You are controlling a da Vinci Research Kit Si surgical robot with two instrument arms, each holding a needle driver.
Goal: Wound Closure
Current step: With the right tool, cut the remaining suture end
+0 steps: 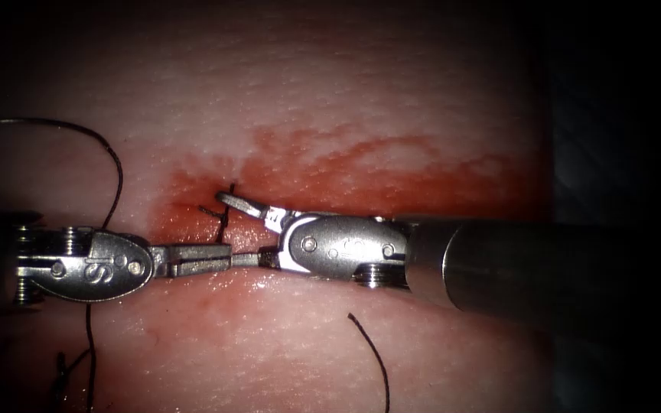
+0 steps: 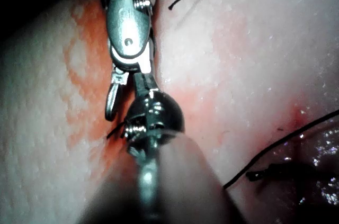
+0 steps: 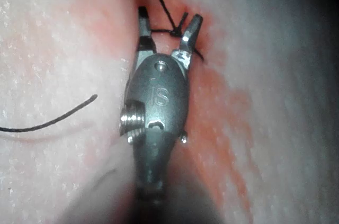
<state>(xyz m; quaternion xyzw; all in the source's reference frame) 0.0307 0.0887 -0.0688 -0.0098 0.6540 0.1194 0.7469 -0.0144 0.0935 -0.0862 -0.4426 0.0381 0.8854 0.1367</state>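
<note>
The left gripper (image 1: pixel 219 258) lies level along the cut (image 1: pixel 422 210), its jaws pressed together and pointing toward the right tool. A short dark thread (image 1: pixel 223 218) rises from about its tip to a small knot on the tissue (image 1: pixel 330 92); the jaws seem to pinch that strand, though the contact is too small to make out for certain.

The right gripper (image 1: pixel 250 233) meets it nose to nose. Its jaws are spread: one finger (image 1: pixel 239 203) angles up over the knot, and the other runs flat beside the left tool's tip. In the right wrist view the two open fingers (image 3: pixel 192 32) straddle the knot (image 3: pixel 175 30), with the thread strands crossing between them and nothing clamped.

Red fluid (image 1: pixel 361 164) stains the tissue around the knot and along the far side of the cut, toward the tissue's right edge.

A long loop of thread (image 1: pixel 109 160) curves over the tissue beyond the left tool and drops behind its wrist toward the near left corner of the tissue. A loose cut end of thread (image 1: pixel 376 359) lies on the near side of the cut, below the right tool and apart from both grippers.

No needle can be made out in either gripper.
</note>
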